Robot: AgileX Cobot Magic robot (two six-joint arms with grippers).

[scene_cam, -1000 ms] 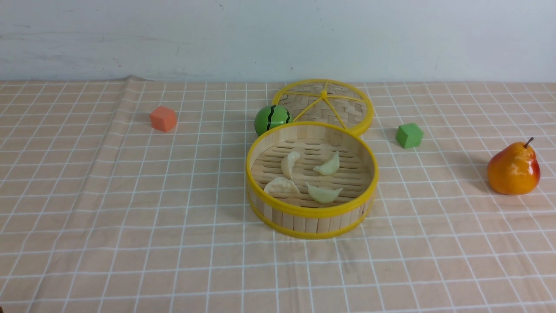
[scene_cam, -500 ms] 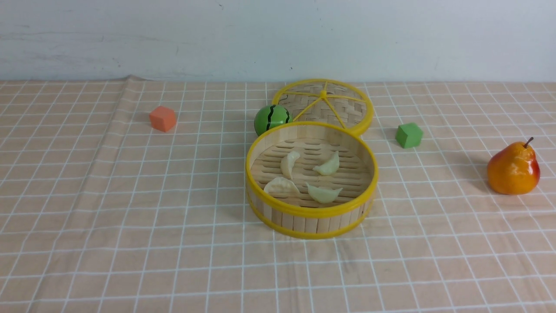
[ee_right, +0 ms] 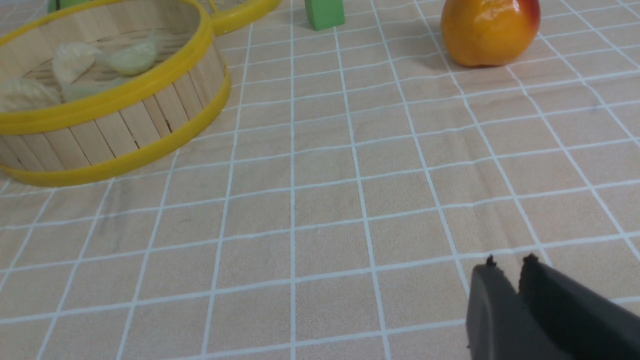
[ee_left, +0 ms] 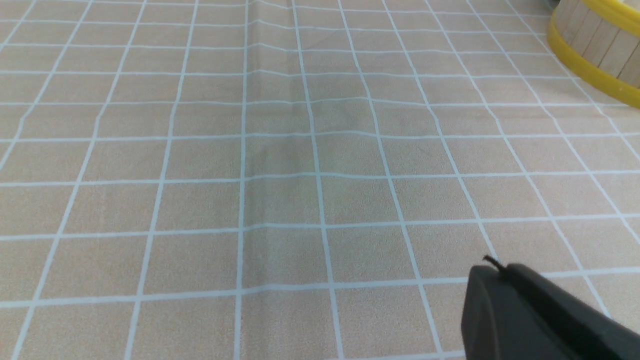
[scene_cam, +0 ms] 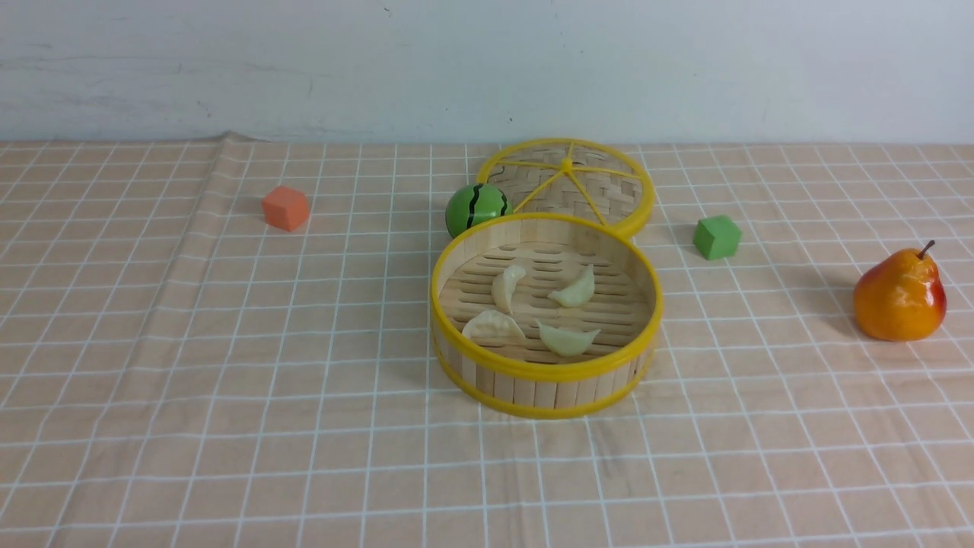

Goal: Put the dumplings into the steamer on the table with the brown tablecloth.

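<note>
Dumplings [scene_cam: 533, 308]: we count four, pale cream, crescent-shaped with pleated edges, all lying on the slatted floor of the steamer [scene_cam: 546, 371] mid-bench. Steamer is round and shallow, with an upright wooden slat wall and glossy yellow rims. Tablecloth [scene_cam: 228, 365] is peach-tan with a white grid, lightly creased. Flat woven lid [scene_cam: 601, 196] sits just behind the steamer. Left fingers [ee_left: 492, 272] are clenched over bare cloth, steamer wall well off to their far right. Right fingers [ee_right: 510, 267] are nearly closed on nothing, dumplings well apart to their far left.
</note>
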